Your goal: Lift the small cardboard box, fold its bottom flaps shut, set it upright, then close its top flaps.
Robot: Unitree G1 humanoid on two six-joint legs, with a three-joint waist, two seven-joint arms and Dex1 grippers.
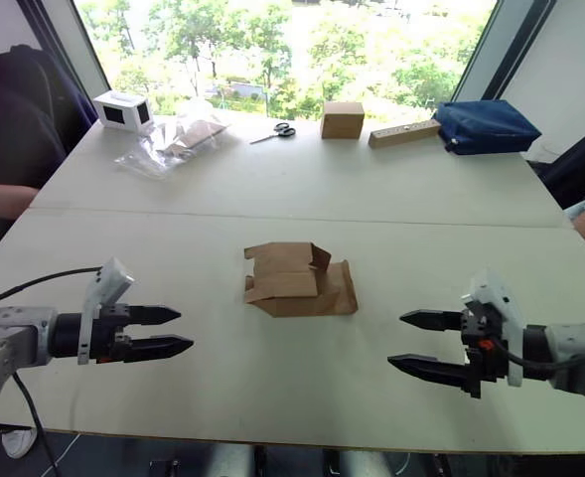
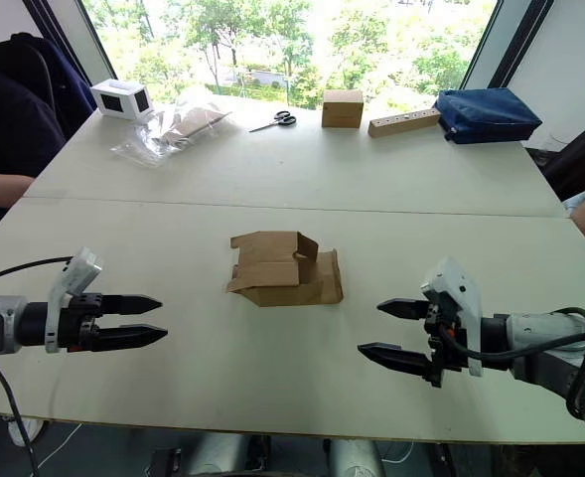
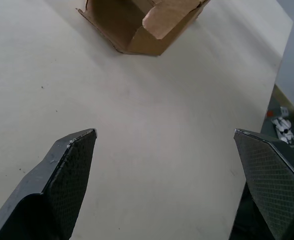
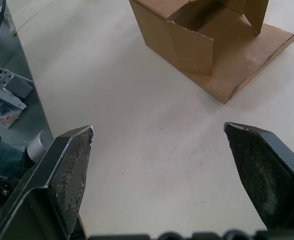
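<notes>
- Left gripper (image 1: 168, 332): one, hovering over the near left part of the counter (image 1: 302, 189), its two black fingers spread and holding nothing.
- White box with a dark window (image 1: 123, 110): one, at the far left of the counter, beside one crumpled clear plastic bag (image 1: 173, 139).
- Small cardboard box (image 1: 297, 282): one, lying on its side at mid-counter between the two grippers and well apart from both; its flaps (image 1: 292, 255) stand open, and one flap lies flat on the counter.
- Scissors (image 1: 275, 131): one pair, at the far edge.
- Squarer brown box (image 1: 342, 119): one, upright at the far edge.
- Wooden block (image 1: 404, 133): one, long, just beside one dark blue pouch (image 1: 486, 125).
- Right gripper (image 1: 421, 343): one, over the near right part of the counter, fingers spread, empty.
</notes>
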